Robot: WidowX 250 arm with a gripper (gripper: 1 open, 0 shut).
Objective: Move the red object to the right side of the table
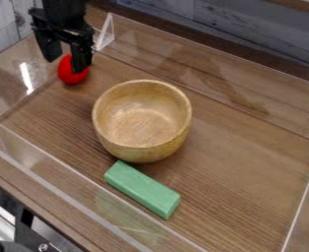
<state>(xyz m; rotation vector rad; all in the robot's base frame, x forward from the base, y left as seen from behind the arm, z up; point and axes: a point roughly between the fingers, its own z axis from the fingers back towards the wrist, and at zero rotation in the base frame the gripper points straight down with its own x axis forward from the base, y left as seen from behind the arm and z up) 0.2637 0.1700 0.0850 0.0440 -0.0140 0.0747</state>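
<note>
At the far left corner of the table (236, 138), we see the gripper (65, 54) hanging nose-down with its jaws spread wide and nothing gripped between them. The red object (73, 71) sits on the wood just below and a shade to the right of the fingertips as the camera shows them, partly hidden behind the dark fingers, so we cannot tell whether they touch it. We judge it has not yet been gripped. The fruit is rounded, with no long axis to line up with, so the coming move turns on one thing only: whether the open jaws stand squarely over it. From here they look slightly off toward the left wall, and we judge a small shift toward the fruit, then a descent, is what remains. The wooden bowl (144, 120) lies well to the right of the jaws, and the green block (142, 188) farther off toward the near edge.
</note>
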